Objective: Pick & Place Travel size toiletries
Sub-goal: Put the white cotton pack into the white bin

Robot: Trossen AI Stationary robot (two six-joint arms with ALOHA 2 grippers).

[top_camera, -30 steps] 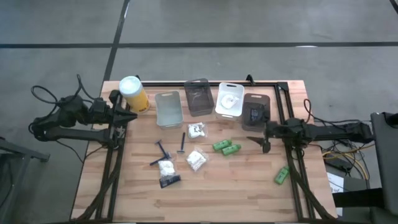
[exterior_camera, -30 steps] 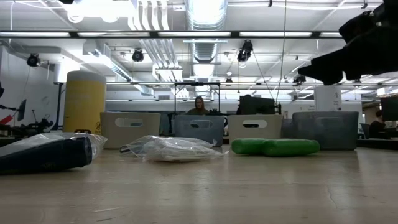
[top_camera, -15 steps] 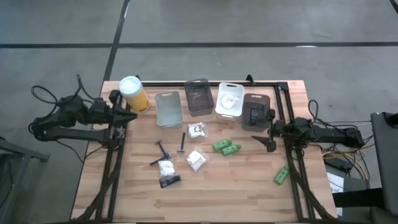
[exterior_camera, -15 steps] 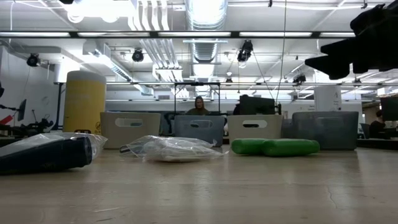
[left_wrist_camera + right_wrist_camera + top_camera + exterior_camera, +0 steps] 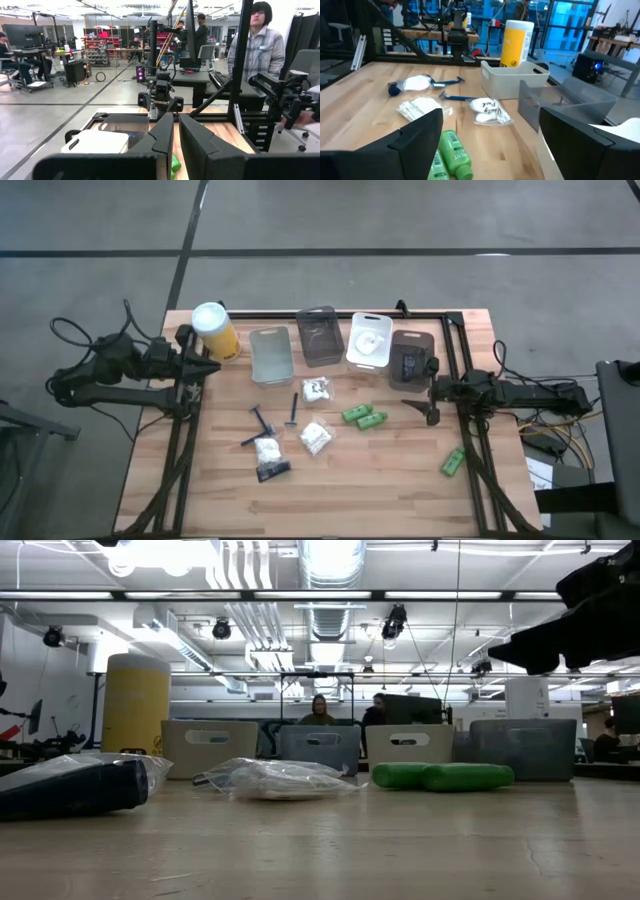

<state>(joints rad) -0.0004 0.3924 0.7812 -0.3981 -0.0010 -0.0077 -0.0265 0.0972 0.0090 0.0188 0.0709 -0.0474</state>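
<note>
- The right gripper hovers with jaws spread wide and empty, just beside the dark grey bin.
- Two green plastic tubes lie near it on the wooden table.
- The left gripper, jaws together, waits beside the tall yellow canister.

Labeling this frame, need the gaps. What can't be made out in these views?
- High view: contents of the dark bin are too small to identify.
- Low view: the bins show only their sides, walls hide the insides; right gripper is cut off by the edge.
- Left wrist view: left gripper blocks most of the table.
</note>
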